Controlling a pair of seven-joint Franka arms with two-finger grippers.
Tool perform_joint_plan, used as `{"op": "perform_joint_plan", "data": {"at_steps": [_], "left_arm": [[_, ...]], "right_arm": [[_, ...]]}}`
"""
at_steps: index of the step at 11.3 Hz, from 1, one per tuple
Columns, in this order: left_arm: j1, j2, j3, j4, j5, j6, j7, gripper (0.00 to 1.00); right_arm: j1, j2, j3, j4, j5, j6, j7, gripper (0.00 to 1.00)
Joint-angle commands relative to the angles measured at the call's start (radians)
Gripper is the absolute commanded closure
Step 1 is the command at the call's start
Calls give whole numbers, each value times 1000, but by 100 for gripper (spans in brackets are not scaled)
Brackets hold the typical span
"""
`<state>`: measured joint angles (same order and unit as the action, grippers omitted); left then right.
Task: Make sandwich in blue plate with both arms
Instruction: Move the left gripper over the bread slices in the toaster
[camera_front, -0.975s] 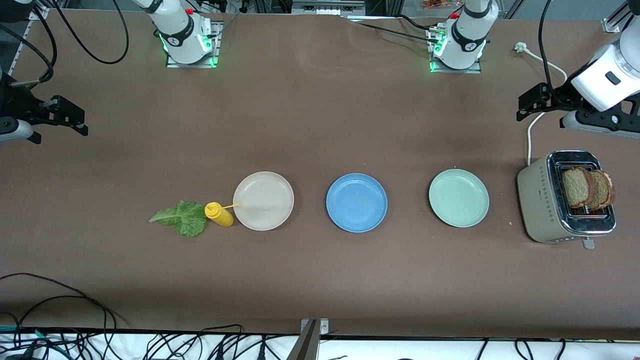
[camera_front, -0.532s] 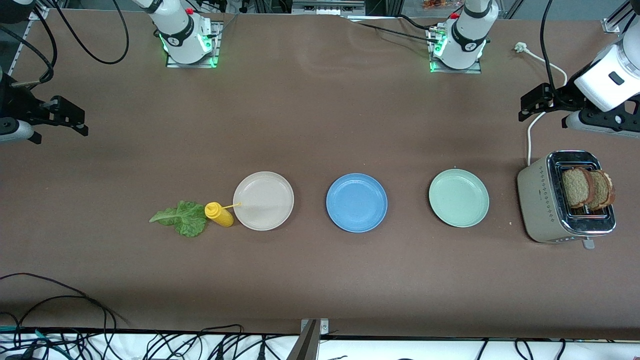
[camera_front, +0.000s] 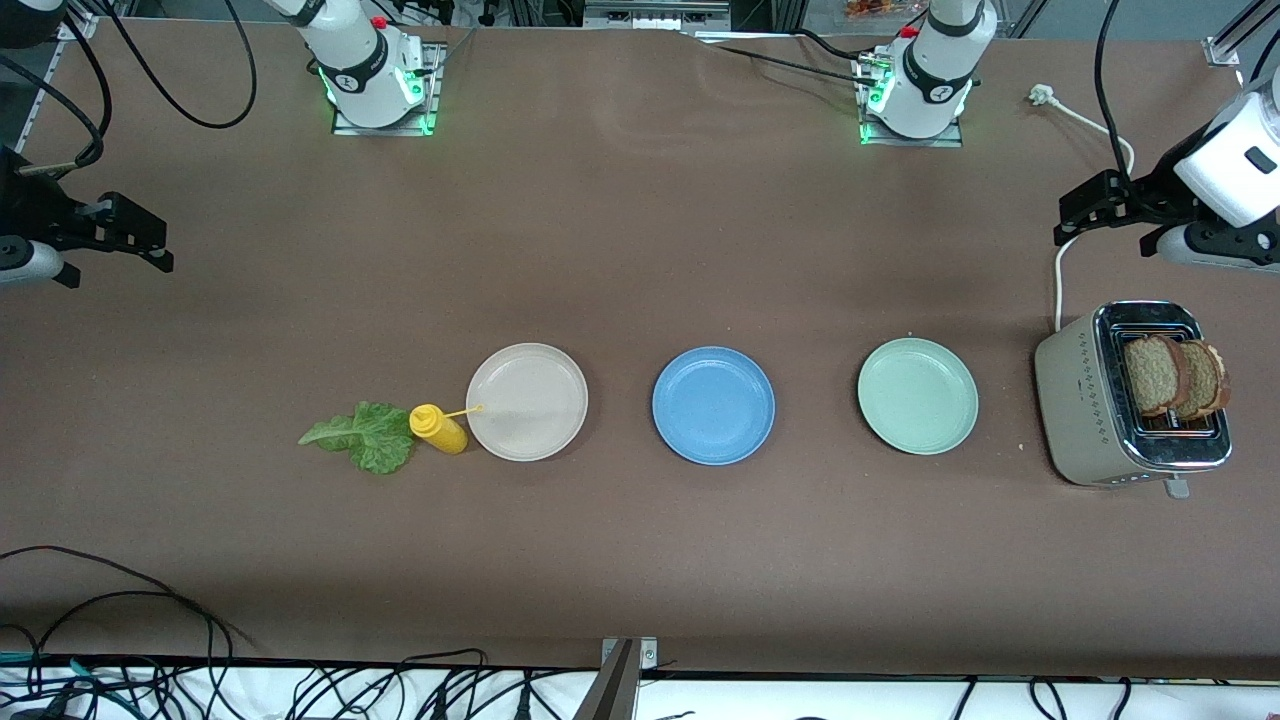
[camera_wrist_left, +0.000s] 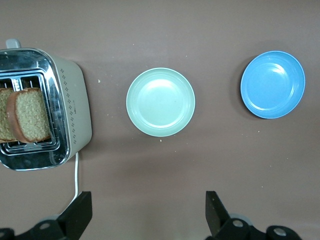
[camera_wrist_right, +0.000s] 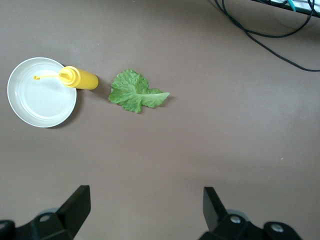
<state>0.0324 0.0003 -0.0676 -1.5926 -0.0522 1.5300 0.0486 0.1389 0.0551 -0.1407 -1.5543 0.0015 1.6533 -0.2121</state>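
Observation:
The blue plate (camera_front: 713, 405) lies empty mid-table; it also shows in the left wrist view (camera_wrist_left: 272, 84). Two brown bread slices (camera_front: 1175, 377) stand in the toaster (camera_front: 1085, 405) at the left arm's end, and show in the left wrist view (camera_wrist_left: 30, 115). A green lettuce leaf (camera_front: 365, 436) lies on the table toward the right arm's end, and shows in the right wrist view (camera_wrist_right: 136, 92). My left gripper (camera_front: 1072, 212) (camera_wrist_left: 147, 212) hangs open and empty over the table by the toaster's cable. My right gripper (camera_front: 155, 245) (camera_wrist_right: 146, 207) hangs open and empty over bare table.
A beige-white plate (camera_front: 527, 401) and a yellow mustard bottle (camera_front: 438, 428) lie beside the lettuce. A pale mint-green plate (camera_front: 917, 396) sits between the blue plate and the toaster. A white power cable (camera_front: 1060, 270) runs from the toaster toward the arm bases.
My left gripper has drifted toward the left arm's end of the table. My right gripper has shifted only slightly. Nothing on the table has moved.

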Motion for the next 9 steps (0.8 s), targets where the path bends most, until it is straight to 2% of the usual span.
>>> {"op": "perform_joint_plan", "data": {"at_steps": [1,9], "left_arm": [[9,17,-3,31,17,-21,24,0],[1,21,-6,31,15,-21,24,0]], "right_arm": [[-5,-1,3,10,-3,-18,-4,0],[-4,-1,3,11,-1,-17,-3,0]]}}
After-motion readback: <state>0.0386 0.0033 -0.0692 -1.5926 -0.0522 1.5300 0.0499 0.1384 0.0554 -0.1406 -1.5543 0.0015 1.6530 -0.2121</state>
